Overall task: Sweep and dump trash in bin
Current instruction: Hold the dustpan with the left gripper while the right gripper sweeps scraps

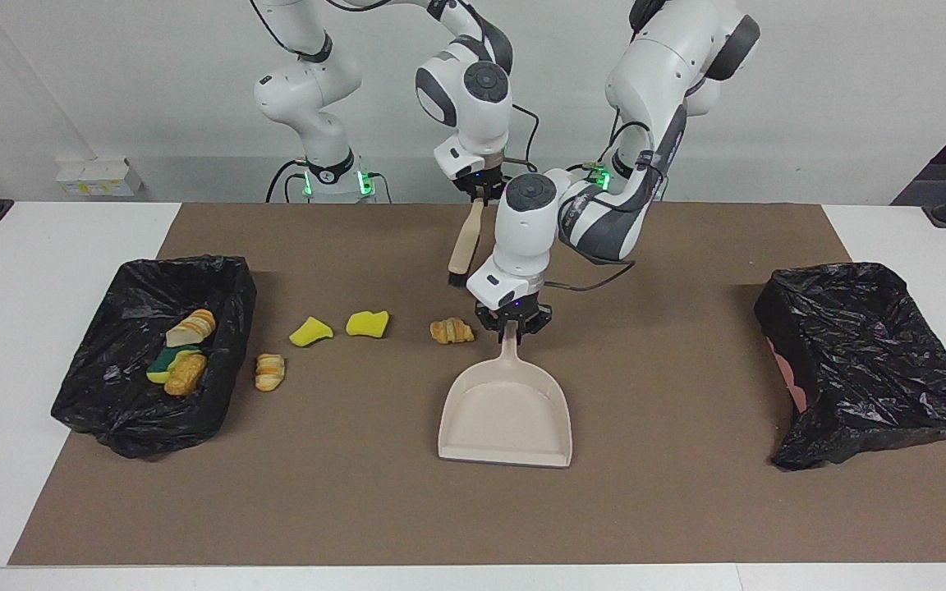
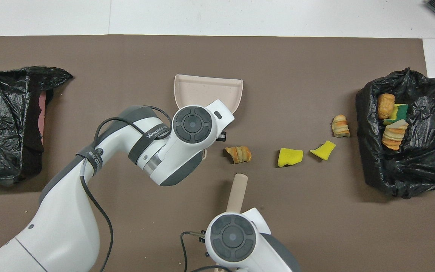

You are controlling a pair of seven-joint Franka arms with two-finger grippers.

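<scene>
Facing view: the left gripper (image 1: pixel 512 322) is clamping the handle of a beige dustpan (image 1: pixel 506 410), whose tray is lying flat on the brown mat (image 1: pixel 686 509). The right gripper (image 1: pixel 481 187) is gripping a beige-handled brush (image 1: pixel 465 246), bristles pointing down, close to the robots. Four bits of trash are lying loose in a row: a striped bread piece (image 1: pixel 451 331) just beside the pan handle, two yellow sponge chunks (image 1: pixel 367 323) (image 1: pixel 309 332), and another bread piece (image 1: pixel 269 371) near a black-lined bin (image 1: pixel 218 410) at the right arm's end, which is already holding three pieces (image 1: pixel 181 353). A second bin (image 1: pixel 867 361) is sitting at the left arm's end.

Overhead view: the brush head is pointing toward the nearest bread piece (image 2: pixel 238 154). Sweeping seems to be under way; next, the brush likely needs to push the loose bits into the pan's mouth (image 2: pixel 208 87).
</scene>
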